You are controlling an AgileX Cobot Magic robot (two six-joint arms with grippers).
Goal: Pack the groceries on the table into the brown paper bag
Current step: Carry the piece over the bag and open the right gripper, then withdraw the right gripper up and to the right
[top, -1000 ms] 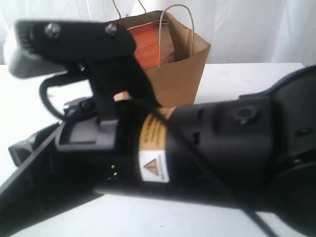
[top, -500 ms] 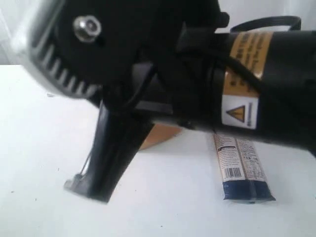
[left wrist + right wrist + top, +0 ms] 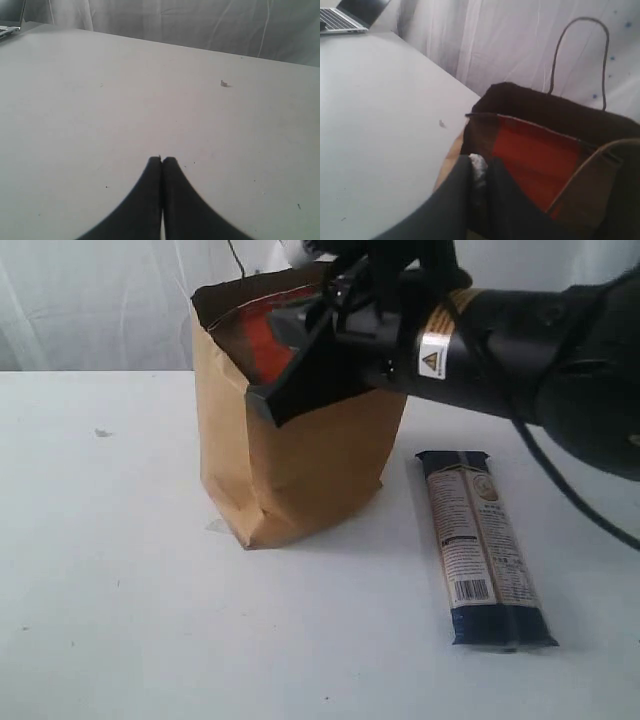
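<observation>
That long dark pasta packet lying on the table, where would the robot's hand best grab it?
Probably around its middle, across the narrow width, coming straight down from above. The long dark pasta packet lies flat on the table, so only its two long edges are close enough together to pinch. The brown paper bag stands apart from it, leaving both edges free.

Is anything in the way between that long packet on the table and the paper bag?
Nothing lies on the table between the long dark pasta packet and the brown paper bag. But the right gripper hangs at the bag's open mouth, partly blocking the way in.
</observation>
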